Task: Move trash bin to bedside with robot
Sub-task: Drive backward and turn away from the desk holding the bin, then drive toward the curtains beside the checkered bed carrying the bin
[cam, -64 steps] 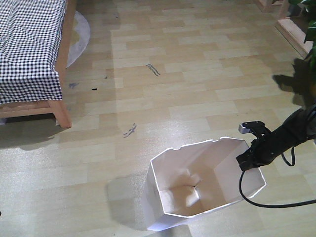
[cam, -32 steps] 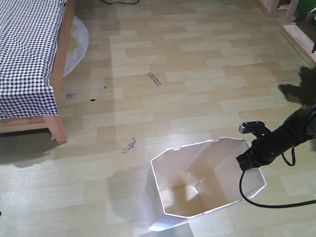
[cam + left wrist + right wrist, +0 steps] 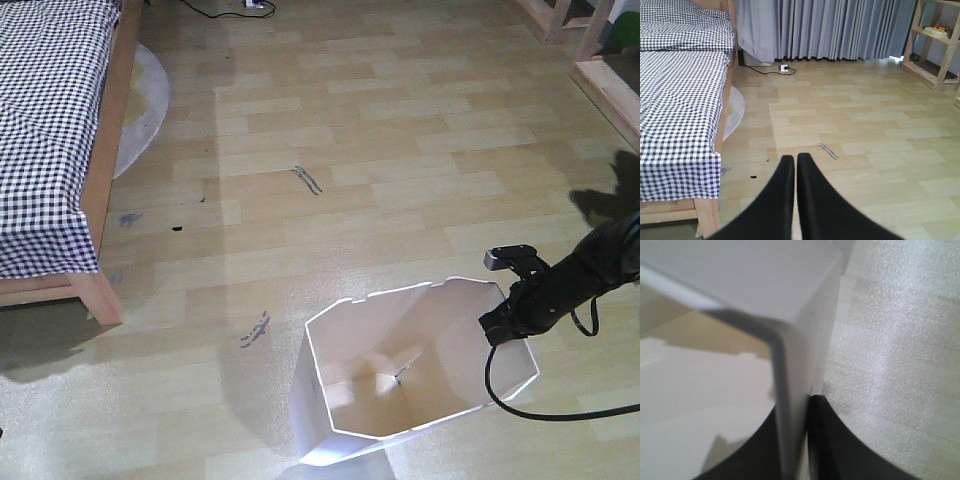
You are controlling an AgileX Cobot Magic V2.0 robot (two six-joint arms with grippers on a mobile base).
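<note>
The white trash bin (image 3: 400, 420) is held above the floor at the lower middle of the front view, its octagonal rim open upward. My right gripper (image 3: 497, 326) is shut on the bin's right rim; the right wrist view shows the bin wall (image 3: 795, 340) pinched between the black fingers (image 3: 840, 450), one inside and one outside. The bed (image 3: 50, 140) with checked bedding and a light wooden frame is at the far left; it also shows in the left wrist view (image 3: 680, 115). My left gripper (image 3: 796, 159) is shut and empty, above the floor.
A round grey rug (image 3: 140, 100) lies beside the bed. A power strip with a cable (image 3: 782, 68) lies by grey curtains (image 3: 840, 25). Wooden shelving (image 3: 935, 45) stands at the right. My arm's black cable (image 3: 540, 410) trails right of the bin. Dark scuffs (image 3: 308, 180) mark the floor.
The whole floor scene has slid down and left in the front view; the bed's leg has shifted left and down. The bin and right gripper keep their place in the frame.
</note>
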